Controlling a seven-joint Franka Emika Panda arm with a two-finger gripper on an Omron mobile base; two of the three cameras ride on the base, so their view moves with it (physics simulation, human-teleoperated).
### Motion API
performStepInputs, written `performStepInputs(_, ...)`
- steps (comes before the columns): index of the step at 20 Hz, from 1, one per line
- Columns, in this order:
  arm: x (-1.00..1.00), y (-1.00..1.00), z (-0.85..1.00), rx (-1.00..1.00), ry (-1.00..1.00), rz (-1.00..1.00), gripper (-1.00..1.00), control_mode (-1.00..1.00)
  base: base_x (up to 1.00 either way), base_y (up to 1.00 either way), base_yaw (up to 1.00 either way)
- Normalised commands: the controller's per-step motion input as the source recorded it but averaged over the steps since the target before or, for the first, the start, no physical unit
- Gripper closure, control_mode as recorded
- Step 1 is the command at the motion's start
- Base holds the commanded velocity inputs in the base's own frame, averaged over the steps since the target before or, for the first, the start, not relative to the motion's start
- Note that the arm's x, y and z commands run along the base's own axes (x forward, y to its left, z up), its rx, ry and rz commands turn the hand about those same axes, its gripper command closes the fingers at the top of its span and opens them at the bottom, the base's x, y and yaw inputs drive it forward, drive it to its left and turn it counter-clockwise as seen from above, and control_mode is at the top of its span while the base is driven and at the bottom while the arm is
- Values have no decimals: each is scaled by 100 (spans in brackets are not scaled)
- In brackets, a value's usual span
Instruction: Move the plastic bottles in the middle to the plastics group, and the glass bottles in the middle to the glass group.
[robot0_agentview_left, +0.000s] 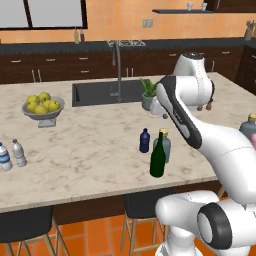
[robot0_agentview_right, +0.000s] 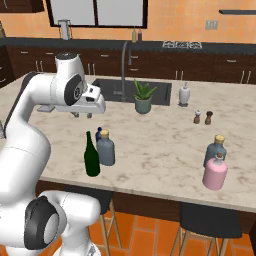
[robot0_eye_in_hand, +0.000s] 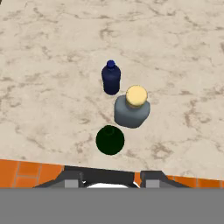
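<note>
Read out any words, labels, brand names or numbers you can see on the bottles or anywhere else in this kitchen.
No text can be read anywhere.
Blue label on one clear water bottle: too small and blurred to read.
Navy bottle, green wine bottle, grey-blue bottle with tan cap, pink bottle: no label or print shows.

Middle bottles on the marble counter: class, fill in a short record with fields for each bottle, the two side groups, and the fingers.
Tall dark green wine bottle: upright, nearest the counter's front edge
Squat grey-blue bottle with tan cap: upright, just behind the green one
Small navy-blue bottle: upright, farthest back
Clear water bottles: pair, far left
Pink bottle: far right, beside another grey-blue bottle
Fingers: above the trio, holding nothing
</note>
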Motion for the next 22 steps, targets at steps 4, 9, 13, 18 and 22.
performStepInputs(4,-15,-1,-10,0,1,0,-100,-100,0,0,0)
performStepInputs(9,-7,9,-39,0,15,-1,-100,-100,0,0,0)
performStepInputs(13,11,9,-49,0,14,-4,-100,-100,0,0,0)
performStepInputs(18,29,5,-40,-1,9,-4,-100,-100,0,0,0)
performStepInputs(22,22,-1,-20,-4,0,-3,-100,-100,0,0,0)
